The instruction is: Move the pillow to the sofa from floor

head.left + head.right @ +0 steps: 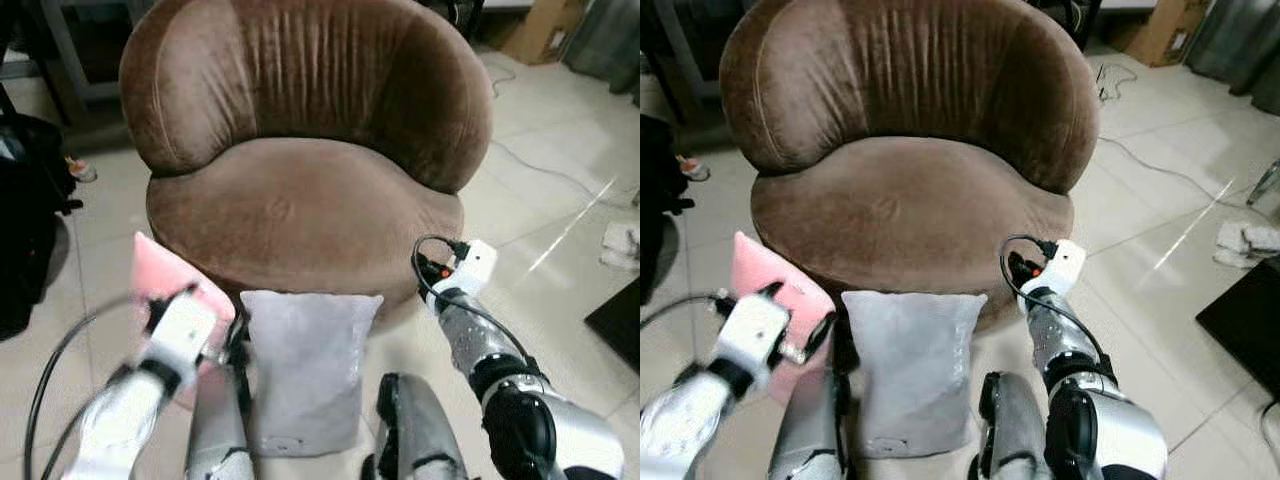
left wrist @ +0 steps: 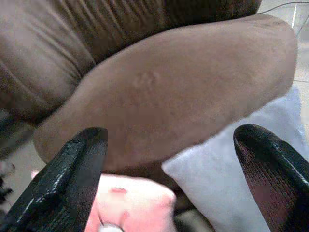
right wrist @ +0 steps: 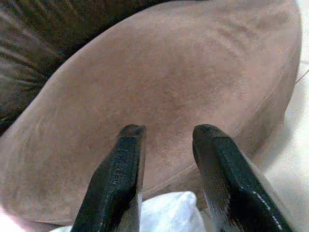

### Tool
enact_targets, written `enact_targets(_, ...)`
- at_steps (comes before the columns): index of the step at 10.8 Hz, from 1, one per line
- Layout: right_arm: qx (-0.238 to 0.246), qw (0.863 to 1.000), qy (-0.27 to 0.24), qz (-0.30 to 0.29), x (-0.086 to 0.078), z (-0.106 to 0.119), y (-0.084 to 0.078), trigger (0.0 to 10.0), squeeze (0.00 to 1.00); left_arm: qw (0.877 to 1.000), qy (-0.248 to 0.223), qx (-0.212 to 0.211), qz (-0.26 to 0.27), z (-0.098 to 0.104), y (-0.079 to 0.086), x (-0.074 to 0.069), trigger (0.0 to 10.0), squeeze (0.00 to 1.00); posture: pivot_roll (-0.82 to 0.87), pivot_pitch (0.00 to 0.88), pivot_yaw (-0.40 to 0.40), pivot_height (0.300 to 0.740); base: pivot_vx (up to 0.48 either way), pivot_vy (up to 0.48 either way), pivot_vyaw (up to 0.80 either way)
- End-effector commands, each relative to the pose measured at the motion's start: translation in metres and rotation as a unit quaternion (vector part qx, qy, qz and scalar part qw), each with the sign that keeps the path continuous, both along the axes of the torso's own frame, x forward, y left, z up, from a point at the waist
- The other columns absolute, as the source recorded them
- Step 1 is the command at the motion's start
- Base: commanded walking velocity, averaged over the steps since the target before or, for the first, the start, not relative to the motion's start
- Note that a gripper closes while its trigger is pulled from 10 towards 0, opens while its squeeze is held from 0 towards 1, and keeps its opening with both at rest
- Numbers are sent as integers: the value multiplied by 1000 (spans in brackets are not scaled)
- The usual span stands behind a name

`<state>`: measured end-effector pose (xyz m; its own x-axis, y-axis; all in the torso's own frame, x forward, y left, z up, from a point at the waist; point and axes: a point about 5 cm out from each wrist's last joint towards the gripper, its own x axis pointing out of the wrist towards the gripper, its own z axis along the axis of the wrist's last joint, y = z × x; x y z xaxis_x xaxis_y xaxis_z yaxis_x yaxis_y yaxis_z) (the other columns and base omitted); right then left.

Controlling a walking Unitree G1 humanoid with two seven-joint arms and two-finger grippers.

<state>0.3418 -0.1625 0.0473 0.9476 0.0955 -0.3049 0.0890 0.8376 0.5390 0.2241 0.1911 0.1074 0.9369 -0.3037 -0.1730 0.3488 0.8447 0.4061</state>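
A grey pillow (image 1: 305, 370) stands on the tiled floor, leaning against the front of the brown round sofa (image 1: 300, 210). A pink pillow (image 1: 165, 275) leans to its left. My left gripper (image 1: 232, 340) hovers at the pink pillow. In the left wrist view its fingers (image 2: 72, 179) are spread wide, open, with the grey pillow (image 2: 231, 183) and pink pillow (image 2: 130, 203) below. My right gripper (image 1: 432, 272) is by the sofa's front right edge, above the grey pillow's right corner. Its fingers (image 3: 120, 174) stand slightly apart, open, with nothing between them.
A black bag (image 1: 25, 230) sits on the floor at the left. A cardboard box (image 1: 540, 30) is at the back right, a cable (image 1: 540, 165) runs over the tiles, a white cloth (image 1: 622, 245) and dark furniture (image 1: 615, 320) lie right.
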Motion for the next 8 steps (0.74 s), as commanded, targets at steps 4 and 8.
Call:
enact_targets(4, 12, 998, 41, -54, -6, -10, -8, 10000, 1000, 999, -40, -20, -8, 41, 12, 13, 10000, 0, 277, 145, 17, 534, 0, 0, 0)
enact_targets(8, 29, 992, 90, -80, -12, -22, 9, 10000, 1000, 988, 37, -63, -134, 54, 8, -24, 10000, 0, 494, 241, 60, 534, 0, 0, 0)
